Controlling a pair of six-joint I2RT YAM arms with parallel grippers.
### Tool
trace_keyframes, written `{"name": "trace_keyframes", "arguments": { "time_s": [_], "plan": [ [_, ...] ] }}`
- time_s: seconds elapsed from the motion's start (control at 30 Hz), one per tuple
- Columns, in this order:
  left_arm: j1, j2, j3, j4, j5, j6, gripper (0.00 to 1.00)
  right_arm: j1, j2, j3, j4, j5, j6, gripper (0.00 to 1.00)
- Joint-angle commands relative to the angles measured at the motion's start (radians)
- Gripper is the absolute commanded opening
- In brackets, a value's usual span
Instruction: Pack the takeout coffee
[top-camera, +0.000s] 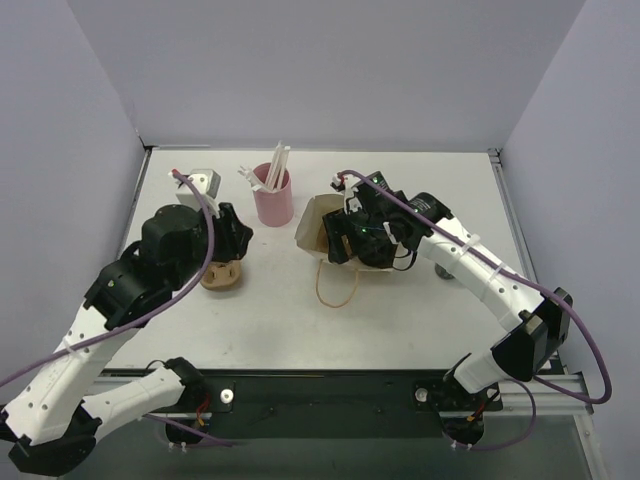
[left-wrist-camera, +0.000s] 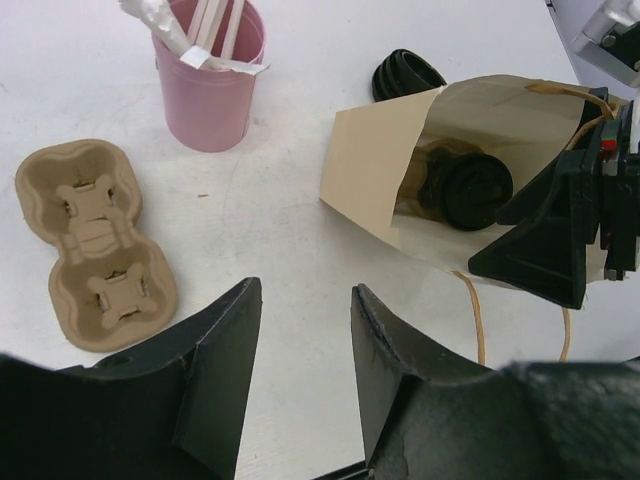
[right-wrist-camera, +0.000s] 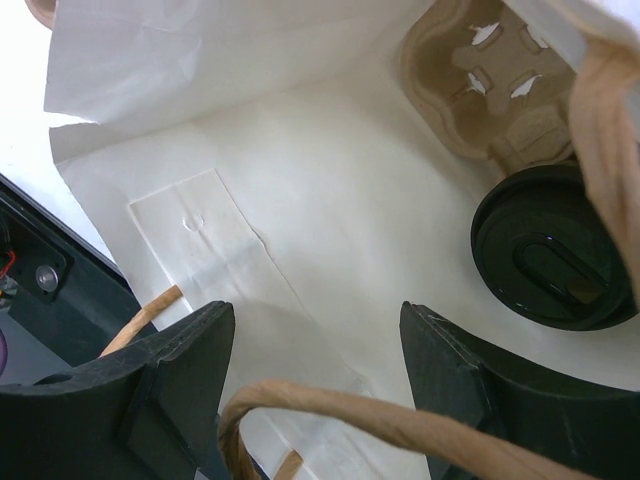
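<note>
A brown paper bag (top-camera: 312, 225) lies on its side mid-table, mouth open. My right gripper (top-camera: 346, 240) reaches into that mouth, open. In the right wrist view the right gripper (right-wrist-camera: 315, 312) hovers over the bag's white inner wall (right-wrist-camera: 300, 150). Deeper inside stand a coffee cup with a black lid (right-wrist-camera: 548, 262) and a cardboard cup carrier (right-wrist-camera: 490, 85). A twisted paper handle (right-wrist-camera: 420, 425) crosses between the fingers, ungripped. My left gripper (left-wrist-camera: 306, 290) hangs open above bare table, near a second cup carrier (left-wrist-camera: 95, 245). The lidded cup (left-wrist-camera: 465, 188) shows in the bag (left-wrist-camera: 385, 165).
A pink cup (top-camera: 273, 197) with straws and stirrers stands behind the bag's left side. A stack of black lids (left-wrist-camera: 405, 72) lies behind the bag. The bag's other handle (top-camera: 335, 290) loops onto the table.
</note>
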Motion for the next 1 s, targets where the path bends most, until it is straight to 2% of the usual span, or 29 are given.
{"name": "trace_keyframes", "arguments": {
  "time_s": [0.0,0.33,0.5,0.6,0.7,0.97],
  "plan": [
    [-0.003,0.072,-0.021,0.206,0.049,0.046,0.51,-0.020,-0.011,0.036,-0.027,-0.018,0.012,0.67],
    [-0.009,0.242,-0.030,0.425,0.207,0.023,0.51,-0.062,-0.030,0.011,-0.033,-0.061,0.005,0.67],
    [-0.015,0.292,-0.040,0.484,0.213,0.029,0.51,-0.080,-0.033,0.012,-0.035,-0.092,0.000,0.67],
    [-0.015,0.332,-0.032,0.501,0.227,0.038,0.48,-0.092,-0.033,0.022,-0.039,-0.112,-0.004,0.67],
    [-0.015,0.369,-0.017,0.518,0.242,0.038,0.39,-0.108,-0.033,0.032,-0.047,-0.139,-0.006,0.65],
    [-0.015,0.440,0.005,0.520,0.259,0.043,0.34,-0.137,-0.030,0.071,-0.055,-0.210,-0.004,0.61]
  ]
}}
